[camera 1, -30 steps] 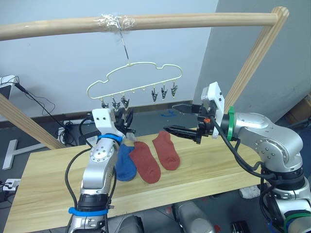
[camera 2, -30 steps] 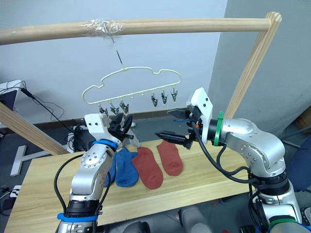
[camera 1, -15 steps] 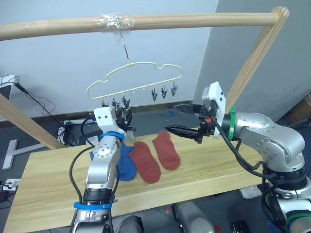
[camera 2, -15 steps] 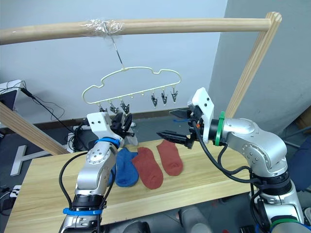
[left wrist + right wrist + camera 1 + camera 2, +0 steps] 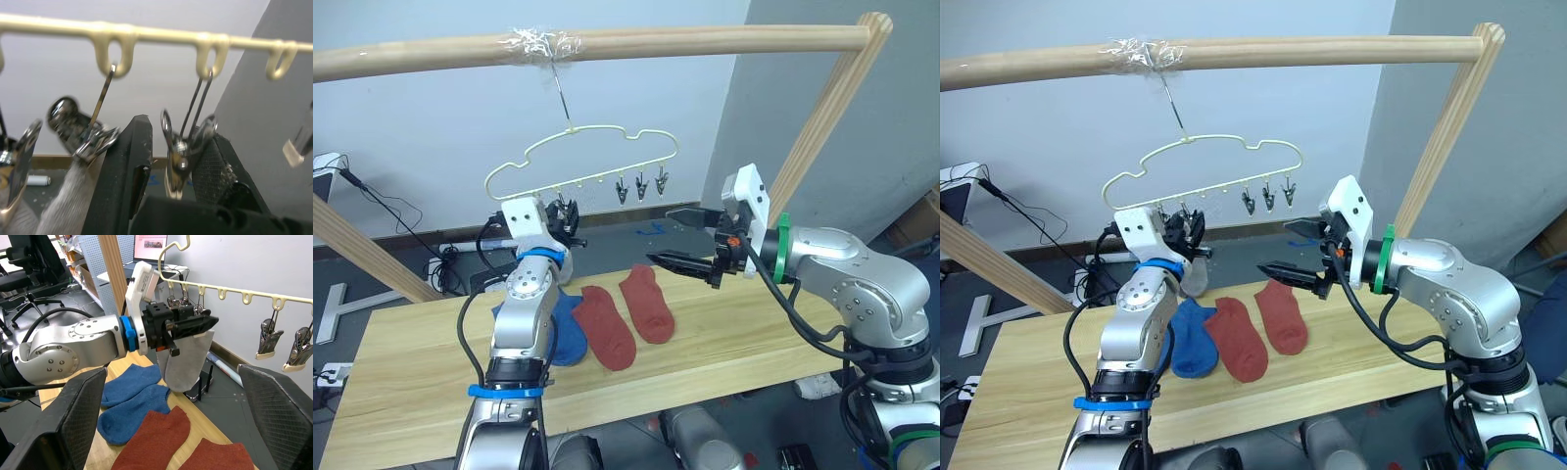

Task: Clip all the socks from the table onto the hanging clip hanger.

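Observation:
The cream clip hanger hangs from the pole. My left gripper is raised to its left clips. Its fingers stand open on either side of one metal clip. A light grey sock hangs from the neighbouring clip, just below that gripper. On the table lie two blue socks and two rust-red socks, side by side. My right gripper hovers open and empty above the red socks, pointing toward the hanger.
A round wooden pole runs overhead, with slanted legs at the right and left. Three free clips hang on the hanger's right half. Cables and a power strip lie on the floor behind the table.
My left gripper has shifted a little beside the hanger's left clips. The right arm has stayed nearly still.

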{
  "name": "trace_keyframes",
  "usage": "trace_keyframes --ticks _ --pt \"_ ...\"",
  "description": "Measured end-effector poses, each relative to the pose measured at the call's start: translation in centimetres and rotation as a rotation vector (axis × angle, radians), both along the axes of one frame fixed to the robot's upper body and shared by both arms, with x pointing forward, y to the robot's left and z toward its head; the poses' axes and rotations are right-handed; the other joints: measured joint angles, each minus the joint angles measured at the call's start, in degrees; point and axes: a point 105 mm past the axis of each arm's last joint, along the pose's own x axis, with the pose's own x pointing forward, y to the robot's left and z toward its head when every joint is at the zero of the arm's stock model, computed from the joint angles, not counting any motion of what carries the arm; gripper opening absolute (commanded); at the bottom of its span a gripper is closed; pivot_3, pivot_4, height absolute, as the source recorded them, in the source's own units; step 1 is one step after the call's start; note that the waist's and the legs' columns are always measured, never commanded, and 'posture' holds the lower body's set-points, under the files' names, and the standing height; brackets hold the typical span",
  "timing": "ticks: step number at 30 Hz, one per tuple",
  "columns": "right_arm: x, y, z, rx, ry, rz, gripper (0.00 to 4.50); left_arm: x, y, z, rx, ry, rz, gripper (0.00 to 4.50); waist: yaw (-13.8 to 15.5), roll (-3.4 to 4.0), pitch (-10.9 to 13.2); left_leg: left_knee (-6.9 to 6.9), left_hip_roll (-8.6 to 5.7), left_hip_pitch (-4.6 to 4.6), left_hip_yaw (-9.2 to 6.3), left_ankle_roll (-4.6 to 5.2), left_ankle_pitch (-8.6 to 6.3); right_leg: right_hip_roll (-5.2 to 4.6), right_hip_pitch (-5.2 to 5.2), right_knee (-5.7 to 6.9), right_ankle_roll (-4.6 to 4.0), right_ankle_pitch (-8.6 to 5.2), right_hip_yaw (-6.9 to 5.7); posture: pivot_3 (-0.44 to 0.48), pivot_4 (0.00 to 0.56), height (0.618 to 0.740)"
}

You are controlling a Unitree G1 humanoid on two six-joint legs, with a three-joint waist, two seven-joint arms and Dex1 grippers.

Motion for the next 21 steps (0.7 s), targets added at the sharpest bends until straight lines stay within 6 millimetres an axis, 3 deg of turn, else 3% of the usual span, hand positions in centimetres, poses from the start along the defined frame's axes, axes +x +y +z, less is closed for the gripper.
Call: trace_keyframes --ticks 21 --pt "-0.14 0.01 -0.07 -0.002 -0.004 -0.008 4.50 0.23 0.09 0.81 -0.008 -0.017 0.002 1.58 -0.9 0.00 0.0 0.00 0.00 0.00 0.00 0.00 0.00 0.00 0.00 0.00 0.00 0.00 0.00 -0.375 0.153 0.740"
